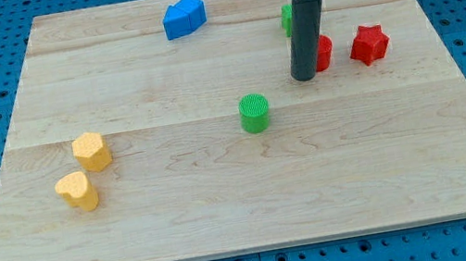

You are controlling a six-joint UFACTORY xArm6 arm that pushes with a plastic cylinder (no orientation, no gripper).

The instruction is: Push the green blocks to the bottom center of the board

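Nearest the camera runs the bare lower stretch of the wooden counter (246, 213), pale planks with a faint grain, lying on a blue pegboard that borders it on every side; a strip of red shows at the view's top corners. Next up, at the view's left, sit two yellow blocks: a heart-like yellow block (77, 191) and, just above it and nearly touching, a hexagonal yellow block (92, 151). Near the middle stands the green cylinder (255, 113), upright and alone, well above the bottom-centre area it has to reach. Farther back, my tip (305, 77) rests on the wood up and to the right of that cylinder, clearly apart from it. There are no fingers on this arm, only the rod, so nothing is clasped or let go. Just beside the rod on its right is a red block (324, 52), partly hidden, with a red star block (368, 43) a little farther right. Behind the rod a second green block (287, 17) peeks out at its left edge, its shape not readable. Farthest back, toward the top left, lie two blue blocks, touching each other. The risk, as I judge it, is that moving from here I may nudge the red block along, or strike the cylinder off-centre so it rolls sideways instead of going straight down.
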